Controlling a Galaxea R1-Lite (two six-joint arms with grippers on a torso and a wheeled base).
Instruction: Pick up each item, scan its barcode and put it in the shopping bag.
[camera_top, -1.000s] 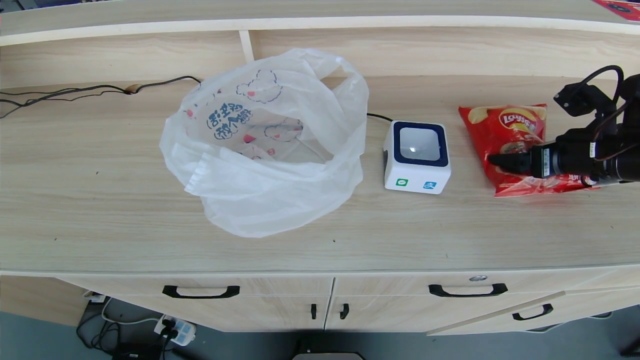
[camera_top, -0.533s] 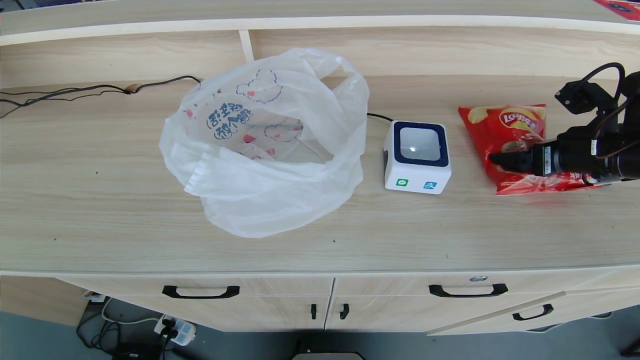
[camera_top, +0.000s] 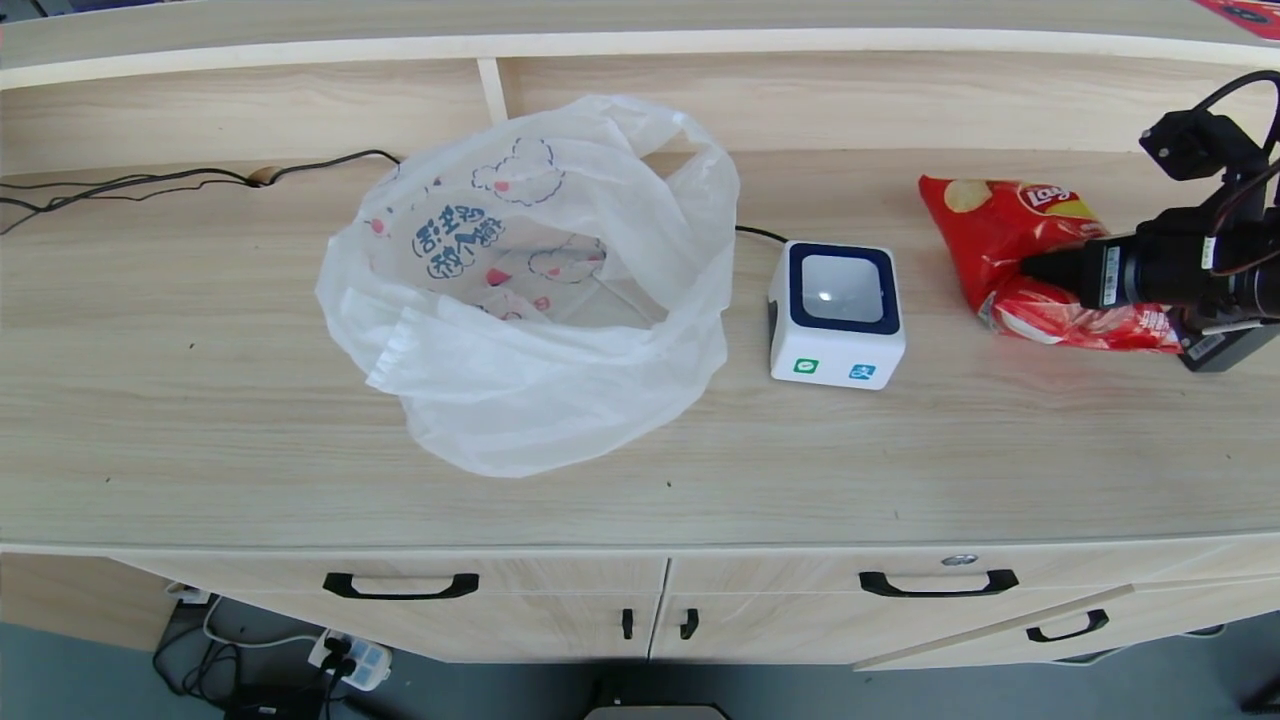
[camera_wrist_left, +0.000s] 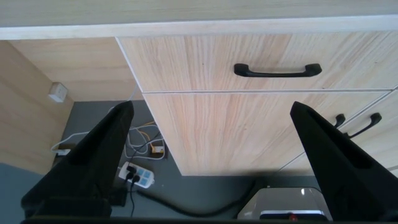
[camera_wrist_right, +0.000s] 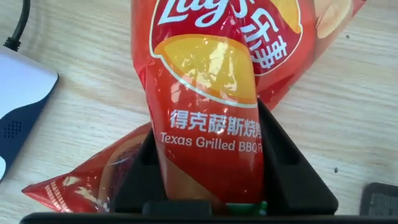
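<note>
Right arm: comes in from the robot's right, forearm about level above the surface (camera_top: 640, 480). Right gripper (camera_top: 1032, 270): fingers (camera_wrist_right: 281, 163) clamped on either side of the chip bag (camera_top: 985, 230), pinching it mid-length. Left gripper (camera_wrist_left: 211, 106): fingers (camera_wrist_left: 93, 162) spread wide, nothing between them, held above surface height.

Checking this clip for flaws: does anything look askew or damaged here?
The chip bag is squeezed and creased in the right gripper, nothing spilled. The lower right drawer sits ajar, tilted from the cabinet front.
</note>
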